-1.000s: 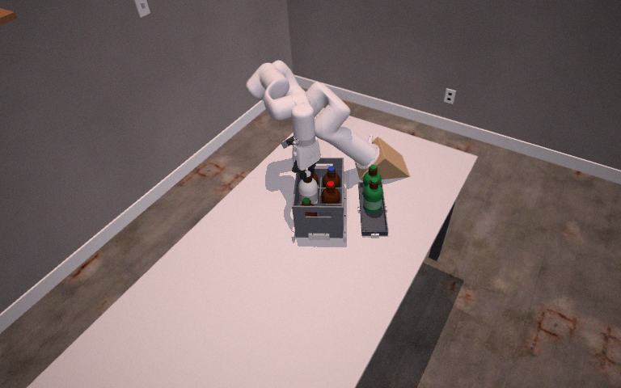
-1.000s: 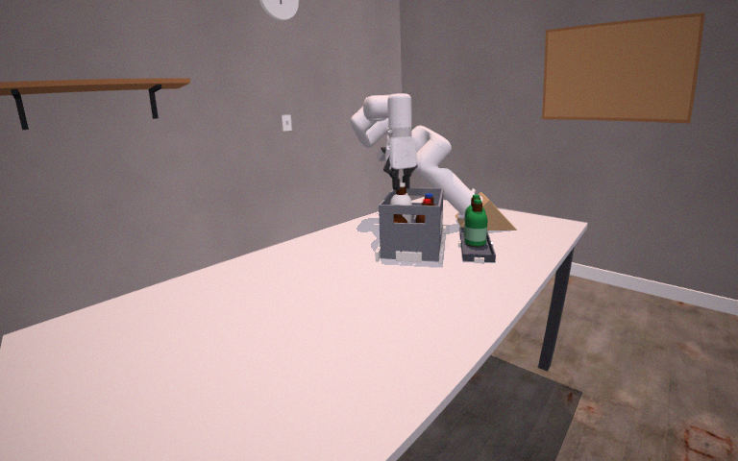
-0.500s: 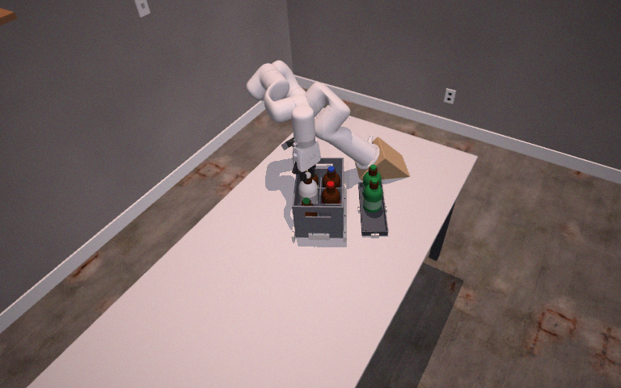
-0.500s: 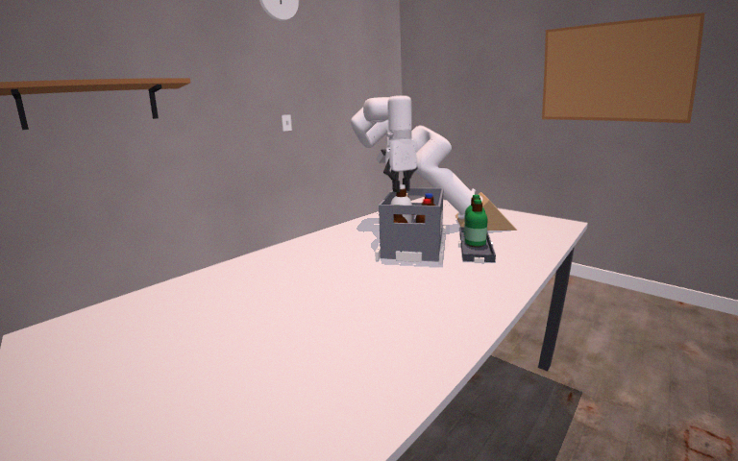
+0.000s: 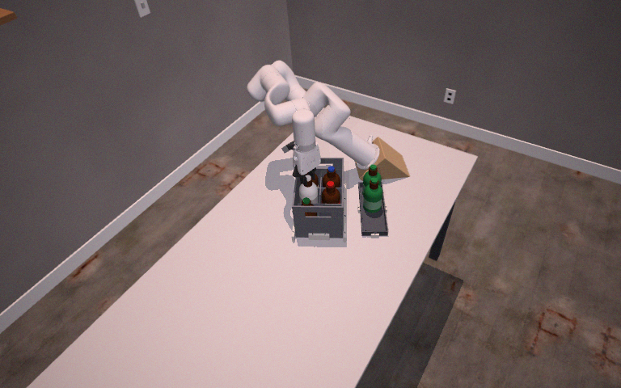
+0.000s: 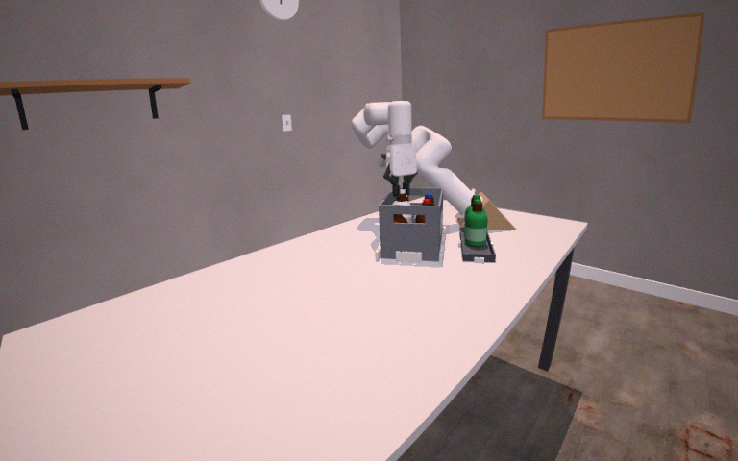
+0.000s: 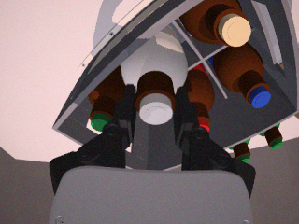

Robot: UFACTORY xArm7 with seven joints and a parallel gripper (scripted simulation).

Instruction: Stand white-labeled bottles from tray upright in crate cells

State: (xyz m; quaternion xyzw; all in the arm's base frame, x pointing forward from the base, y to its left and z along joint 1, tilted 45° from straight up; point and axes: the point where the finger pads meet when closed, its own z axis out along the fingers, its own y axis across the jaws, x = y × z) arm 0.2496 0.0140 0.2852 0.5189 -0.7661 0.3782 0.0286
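My gripper (image 5: 306,175) (image 6: 401,190) (image 7: 155,97) is shut on the brown neck of the white-labeled bottle (image 5: 308,192) (image 7: 151,63), which has a white cap. This bottle is upright within the left side of the grey crate (image 5: 318,226) (image 6: 408,237) (image 7: 262,122); its base is hidden. Brown bottles with a green cap (image 5: 306,201) (image 7: 100,122), a red cap (image 5: 330,184) (image 7: 204,126), a blue cap (image 5: 331,169) (image 7: 261,98) and a tan cap (image 7: 235,30) stand in other cells. The dark tray (image 5: 374,225) (image 6: 478,253) holds two upright green bottles, the front one (image 5: 373,201) (image 6: 476,221) pale-labeled.
The tray stands to the right of the crate, with a gap between them. A tan wedge-shaped block (image 5: 391,162) (image 6: 495,217) stands behind the tray, near the arm's base. The fingers are close to the crate's left rim and to the neighbouring bottles.
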